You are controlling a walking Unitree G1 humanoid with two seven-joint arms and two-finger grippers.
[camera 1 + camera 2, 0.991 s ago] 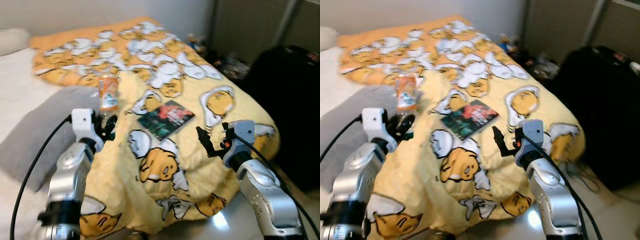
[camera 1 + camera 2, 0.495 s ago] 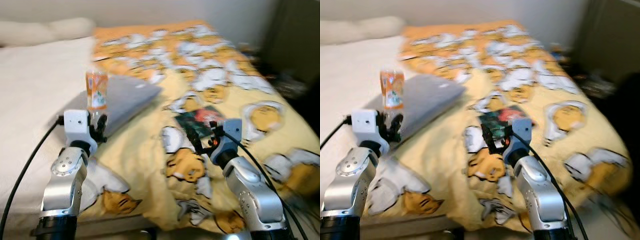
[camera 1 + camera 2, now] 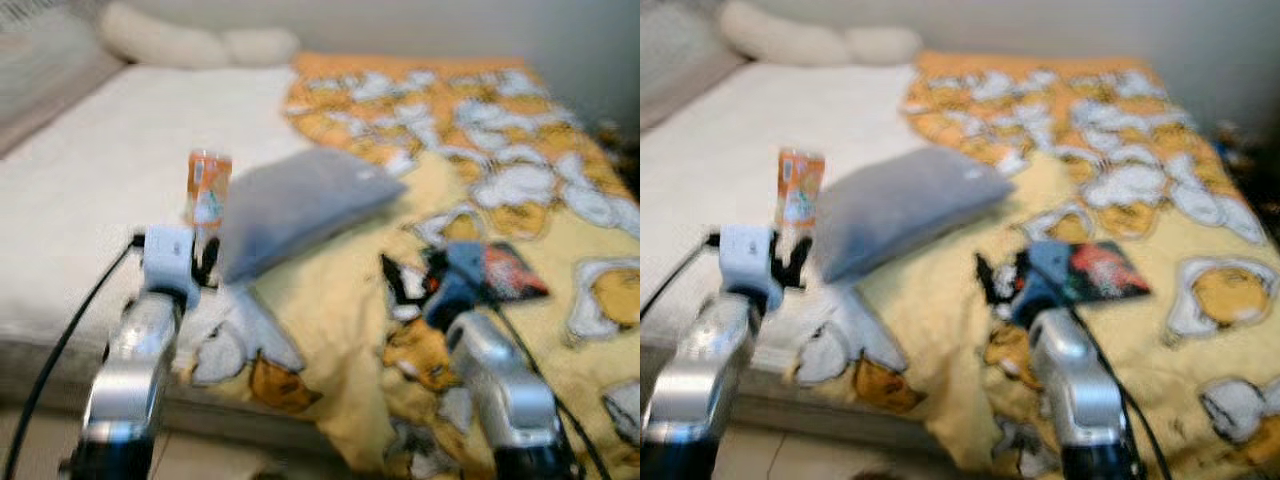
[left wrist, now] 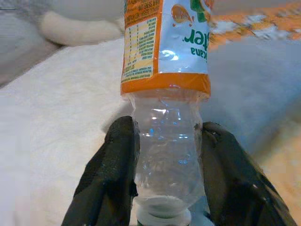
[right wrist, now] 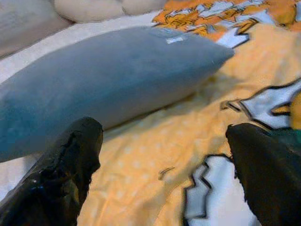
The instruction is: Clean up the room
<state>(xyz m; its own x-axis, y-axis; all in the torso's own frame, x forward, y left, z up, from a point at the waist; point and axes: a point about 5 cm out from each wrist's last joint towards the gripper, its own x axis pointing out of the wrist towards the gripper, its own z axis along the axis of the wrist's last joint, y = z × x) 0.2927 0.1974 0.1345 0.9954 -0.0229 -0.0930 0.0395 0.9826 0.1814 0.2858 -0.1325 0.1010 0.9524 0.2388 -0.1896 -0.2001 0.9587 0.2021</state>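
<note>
1. Currently the left gripper [image 4: 164,174] pinches a clear plastic bottle [image 3: 206,187] by its neck end, cap toward the wrist; both black fingers [image 4: 110,174] press against the crumpled wall below the orange label.
2. The bottle is held upside down above the near left part of the bed [image 3: 90,190], just left of the grey pillow [image 3: 300,205].
3. The right gripper [image 5: 160,165] hovers over the yellow patterned quilt [image 3: 520,160] with its fingers spread wide apart, holding nothing; the pillow lies beyond it.
4. A dark booklet [image 3: 1102,272] lies flat on the quilt, just right of the right gripper.
5. Judged step: carrying the collected bottle away for disposal. Head views are blurred.
6. Next move: maintain the pinch, keep the bottle steady, and locate a bin; none is visible. The booklet likely remains to be tidied.
</note>
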